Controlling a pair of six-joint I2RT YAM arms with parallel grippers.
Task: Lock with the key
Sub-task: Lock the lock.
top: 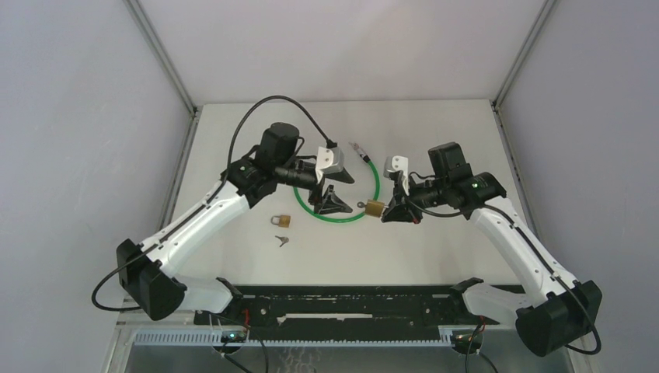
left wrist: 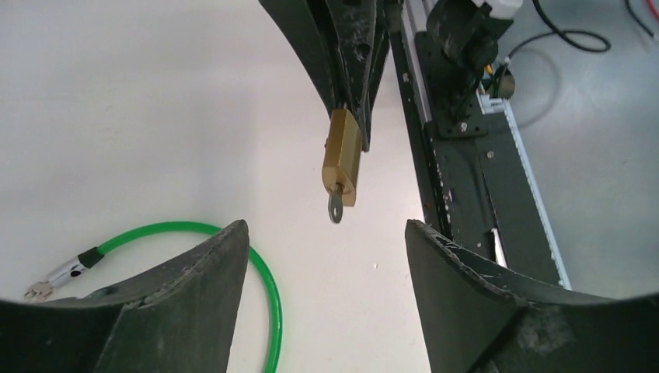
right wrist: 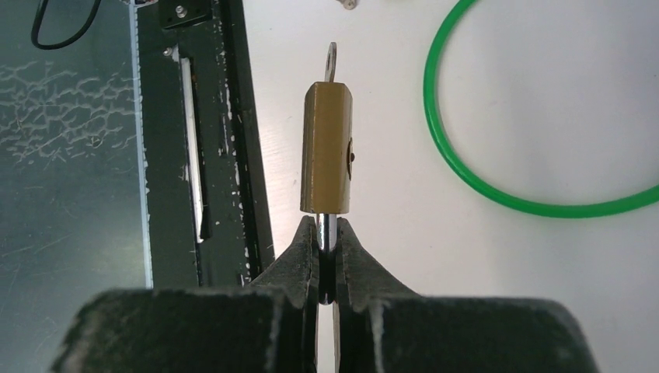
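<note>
Plainly, the black two-fingered right claw point(right wrist: 329, 233) is pinched fully together on the thin steel shackle point(right wrist: 329, 221) of a small rectangular brass padlock point(right wrist: 327, 148), and the lock's body juts straight out beyond the fingertips. A small silver-grey metal key point(right wrist: 332, 62) sits in the keyhole at the end of the body opposite the shackle, with only its rounded bow showing. The lock is held well above the white desk point(top: 435, 132). The black left claw point(left wrist: 325, 233) faces that key end with its jaws spread wide and nothing between them (the key's bow stands just short of the gap, touching neither finger). Seen from above, the two claws point at each other near the middle of the desk, with the padlock between them at the right-hand rim of a thin green plastic-coated cable loop point(top: 342, 221) that lies flat in a ring. The left claw sits over the inside of that ring. The cable's silver metal end fitting point(top: 359, 150) lies just outside the ring on the side toward the far edge. A second brass padlock point(top: 281, 221) lies on the desk just outside the ring, toward the left edge. A loose grey key point(top: 282, 240) lies just beside it on the side of the near edge, apart from both claws.
</note>
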